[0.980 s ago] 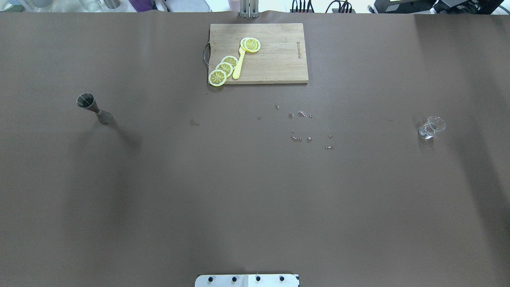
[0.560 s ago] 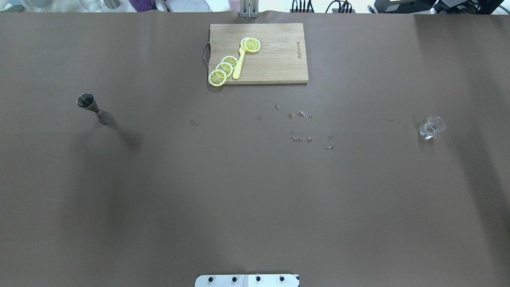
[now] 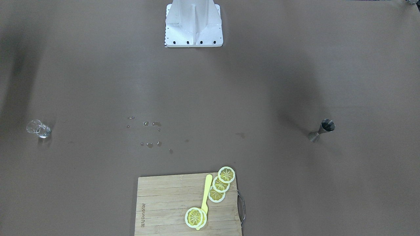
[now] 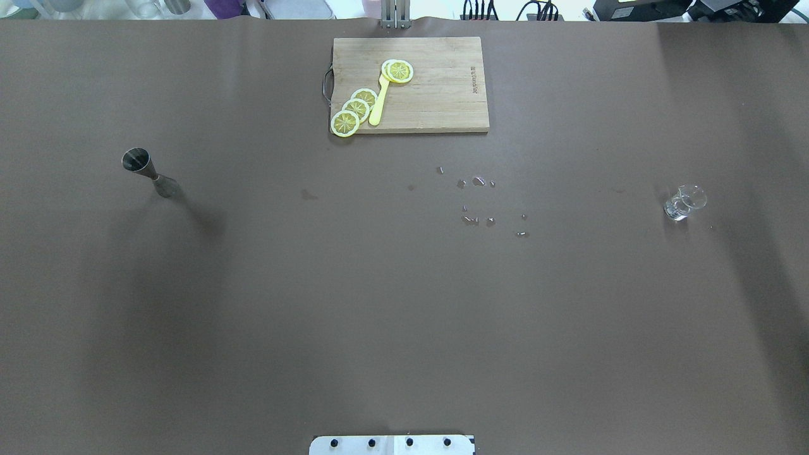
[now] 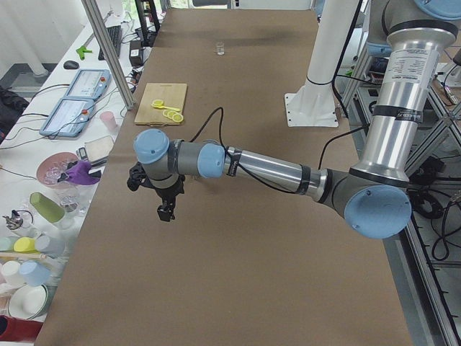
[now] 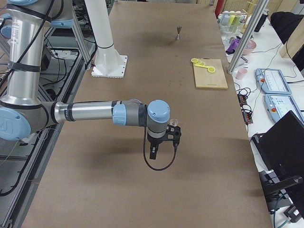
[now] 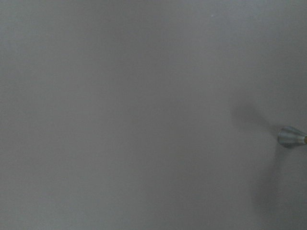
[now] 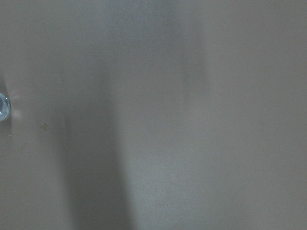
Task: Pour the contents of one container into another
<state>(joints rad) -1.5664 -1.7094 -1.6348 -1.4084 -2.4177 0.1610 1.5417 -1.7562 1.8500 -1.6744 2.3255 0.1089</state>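
Observation:
A steel jigger stands upright at the table's left side, also seen in the front view and at the left wrist view's right edge. A small clear glass stands at the far right, just showing at the right wrist view's left edge. Neither gripper shows in the overhead or front view. My left gripper hangs above the table near the jigger's end. My right gripper hovers close to the glass. I cannot tell whether either is open or shut.
A wooden cutting board with several lemon slices and a yellow utensil lies at the far middle. Water droplets are scattered right of centre. The robot's base plate sits at the near edge.
The jigger, glass and board have not moved. My left gripper has moved sideways and slightly down, and the arms' shadows on the table shift slightly.

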